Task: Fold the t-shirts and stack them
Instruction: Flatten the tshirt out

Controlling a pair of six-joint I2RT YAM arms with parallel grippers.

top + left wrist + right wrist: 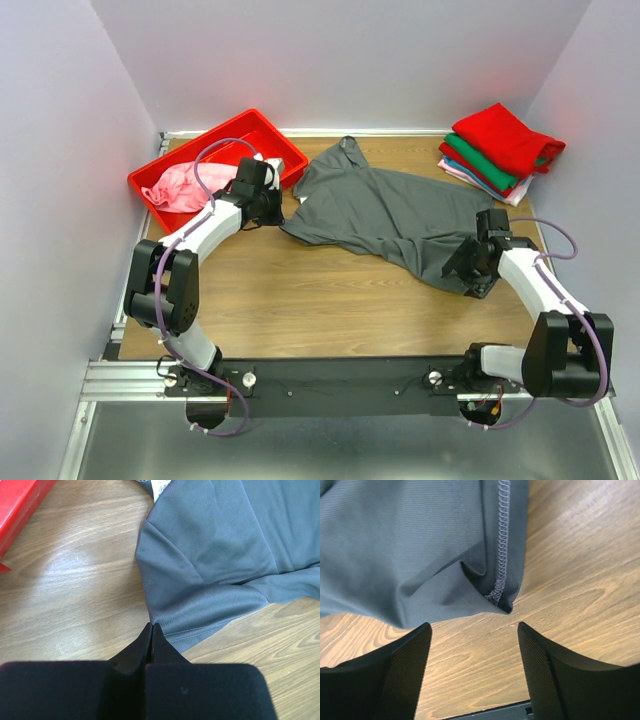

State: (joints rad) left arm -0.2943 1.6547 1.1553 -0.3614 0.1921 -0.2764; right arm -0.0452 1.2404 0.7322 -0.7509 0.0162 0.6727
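A dark grey t-shirt [390, 215] lies spread and rumpled across the middle of the wooden table. My left gripper [272, 207] is shut, its tips [151, 627] pinching the edge of the shirt's left sleeve [215, 545]. My right gripper [463, 268] is open and empty, and in the right wrist view [474, 630] its tips are just short of the shirt's hem corner [497, 600]. A pink shirt [180, 185] lies crumpled in the bin. Folded red [505, 138], green [487, 160] and pale pink [465, 172] shirts are stacked at the back right.
A red plastic bin [215, 135] stands at the back left, and its corner shows in the left wrist view [15, 510]. Grey walls close in the table on three sides. Bare wood [330, 300] lies between the grey shirt and the near rail.
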